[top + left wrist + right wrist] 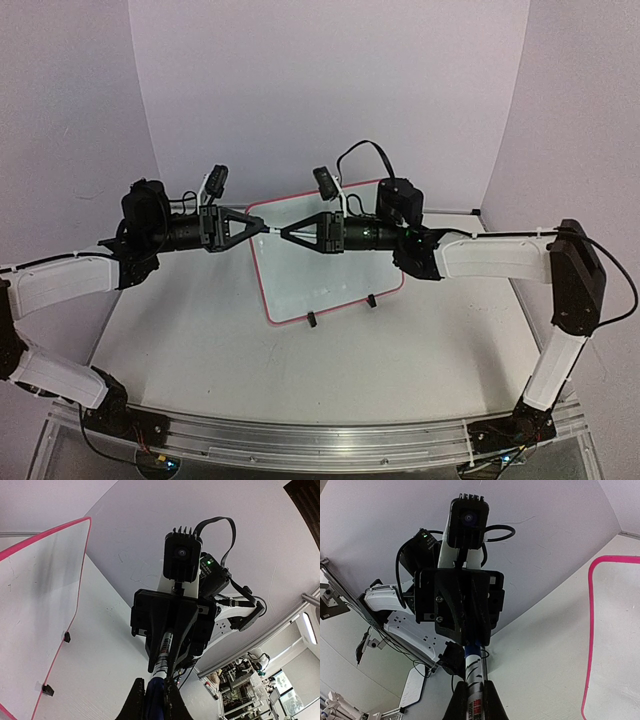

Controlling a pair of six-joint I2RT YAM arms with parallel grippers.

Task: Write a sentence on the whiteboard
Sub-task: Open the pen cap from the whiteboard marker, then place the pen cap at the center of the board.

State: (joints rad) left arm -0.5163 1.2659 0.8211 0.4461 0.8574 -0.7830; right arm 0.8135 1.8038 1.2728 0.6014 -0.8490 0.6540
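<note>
From the left, the left tool [262,229] reaches in level, its fingers pinching the blue end of a marker [161,662]. The right tool [287,233] meets it tip to tip and is clamped on the labelled barrel of that same marker. Just beneath where they meet, the red-framed whiteboard [325,285] sits mid-surface [200,350], with black clip feet [311,320] on its near edge.

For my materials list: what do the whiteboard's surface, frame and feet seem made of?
The whiteboard looks smooth white, likely a coated panel; faint grey smears show. Its frame: thin red-pink strip, probably plastic. The feet: small black clips, likely plastic.
</note>
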